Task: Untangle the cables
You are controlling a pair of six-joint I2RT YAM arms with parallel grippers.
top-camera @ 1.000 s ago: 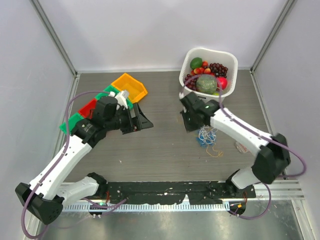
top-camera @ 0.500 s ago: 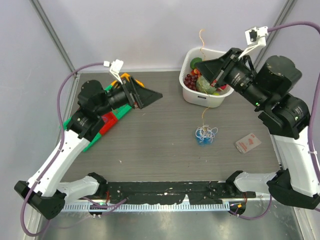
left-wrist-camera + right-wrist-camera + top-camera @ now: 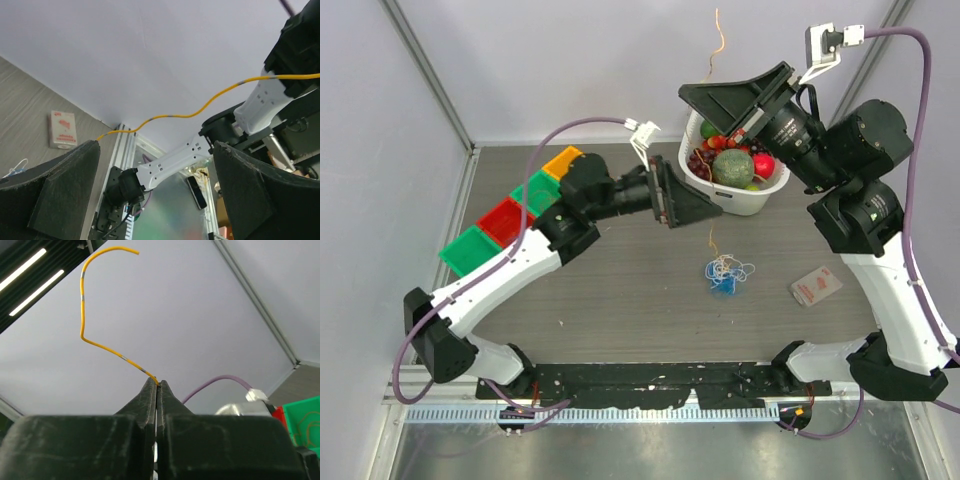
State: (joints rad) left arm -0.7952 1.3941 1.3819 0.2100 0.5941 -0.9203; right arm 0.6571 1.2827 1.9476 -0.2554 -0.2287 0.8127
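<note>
From above you see the cables (image 3: pixel 728 272) bunched right of centre on the worktop (image 3: pixel 620 290), one yellow cable (image 3: pixel 711 238) rising toward 12 o'clock. Left wrist alone shows your left fingers (image 3: pixel 55 195) spread, the strand crossing the gap. Right wrist shows your right fingers (image 3: pixel 145 400) pinching it, tail toward 11 o'clock.

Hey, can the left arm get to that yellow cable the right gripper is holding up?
Probably yes. The left gripper is open, and in its wrist view the yellow cable, pinched in the shut right gripper, crosses the gap between its fingers with nothing in front.
</note>
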